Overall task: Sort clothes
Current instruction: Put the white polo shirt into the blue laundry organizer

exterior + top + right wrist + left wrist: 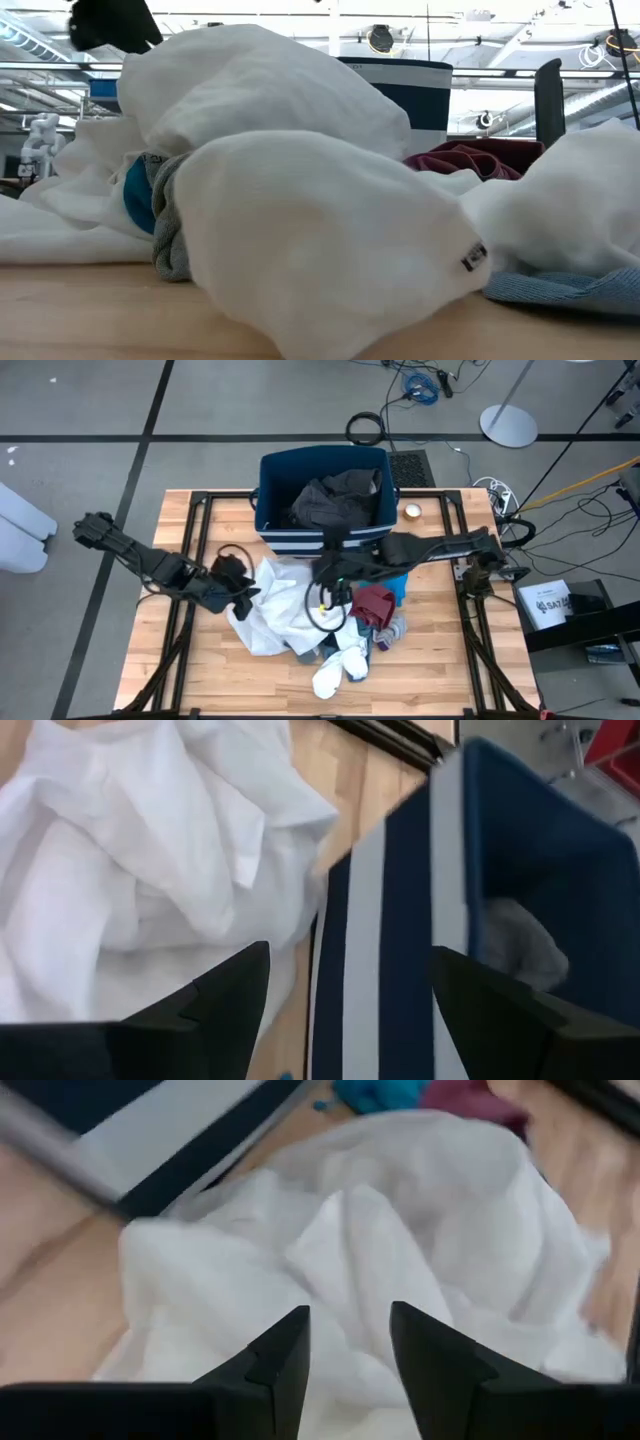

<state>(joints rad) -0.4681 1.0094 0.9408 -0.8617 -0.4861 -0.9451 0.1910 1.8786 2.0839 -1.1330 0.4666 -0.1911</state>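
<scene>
Table [200, 680] carries navy bin [322, 530] with dark grey garment [335, 495] inside. White garment [285, 605], maroon piece [372, 603], socks [340, 665] piled before it. Left gripper [348, 1342] parted over white fabric, nothing gripped. Right gripper [350, 990] spread wide at bin wall, empty.

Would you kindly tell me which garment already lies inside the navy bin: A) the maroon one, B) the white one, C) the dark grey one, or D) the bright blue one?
C: in the high view, the dark grey garment sits crumpled inside the navy bin; the other clothes lie on the table.
</scene>
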